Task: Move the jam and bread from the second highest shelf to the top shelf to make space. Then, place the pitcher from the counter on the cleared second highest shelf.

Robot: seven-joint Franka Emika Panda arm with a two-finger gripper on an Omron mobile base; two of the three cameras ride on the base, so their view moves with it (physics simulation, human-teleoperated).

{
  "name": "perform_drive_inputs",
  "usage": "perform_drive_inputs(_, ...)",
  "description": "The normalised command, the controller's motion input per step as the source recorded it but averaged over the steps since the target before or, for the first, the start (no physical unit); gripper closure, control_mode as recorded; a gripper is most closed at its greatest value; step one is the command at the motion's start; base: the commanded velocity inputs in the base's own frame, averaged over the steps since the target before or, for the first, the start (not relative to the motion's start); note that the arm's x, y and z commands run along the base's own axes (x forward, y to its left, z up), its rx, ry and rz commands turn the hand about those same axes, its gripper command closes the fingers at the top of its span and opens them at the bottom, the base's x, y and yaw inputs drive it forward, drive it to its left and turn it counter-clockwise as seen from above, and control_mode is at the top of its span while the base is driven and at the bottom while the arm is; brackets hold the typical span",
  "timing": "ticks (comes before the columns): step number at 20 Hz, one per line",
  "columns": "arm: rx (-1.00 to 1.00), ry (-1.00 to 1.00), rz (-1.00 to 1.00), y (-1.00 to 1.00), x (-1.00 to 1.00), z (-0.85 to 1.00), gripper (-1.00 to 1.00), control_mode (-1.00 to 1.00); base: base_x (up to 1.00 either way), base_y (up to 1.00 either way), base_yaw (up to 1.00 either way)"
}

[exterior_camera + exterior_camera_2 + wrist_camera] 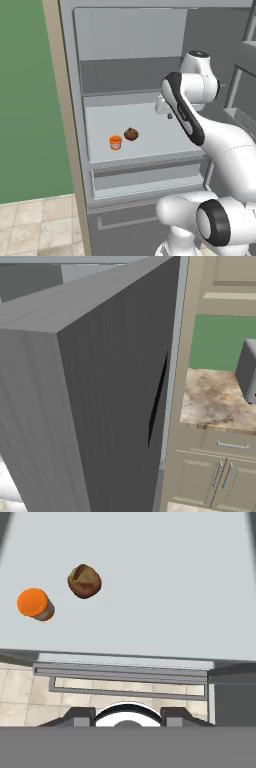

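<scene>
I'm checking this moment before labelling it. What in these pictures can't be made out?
- Pincer: in the hand view just its tips show, so open or shut is unclear; in the left base view the arm covers it.
- Fridge inside: in the right base view the grey door blocks it.
- Grey box on the counter: cut by the right edge.

Orange jam point(115, 142); dark-brown bread point(131, 134); pale whitish-grey second highest shelf point(150, 140); tan-brown marbled counter point(215, 398).
</scene>
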Motion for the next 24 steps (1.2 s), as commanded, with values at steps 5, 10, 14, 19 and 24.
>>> perform_drive_inputs(5,0.00,-0.15,0.00,0.21,-0.08,-0.31,-1.00,-1.00,0.00,0.00,0.00)
perform_drive_inputs(10,0.00,-0.33,0.00,0.55,-0.08,-0.27,-1.00,-1.00,0.00,0.00,0.00)
perform_drive_inputs(14,0.01,-0.26,0.00,0.69,0.00,-0.29,-1.00,-1.00,0.00,0.00,0.00)
perform_drive_inputs(19,0.05,-0.05,0.00,0.64,0.00,-0.33,-1.00,-1.00,0.00,0.00,0.00)
perform_drive_inputs(24,0.05,0.01,0.01,0.61,0.00,-0.33,-1.00,-1.00,0.00,0.00,0.00)
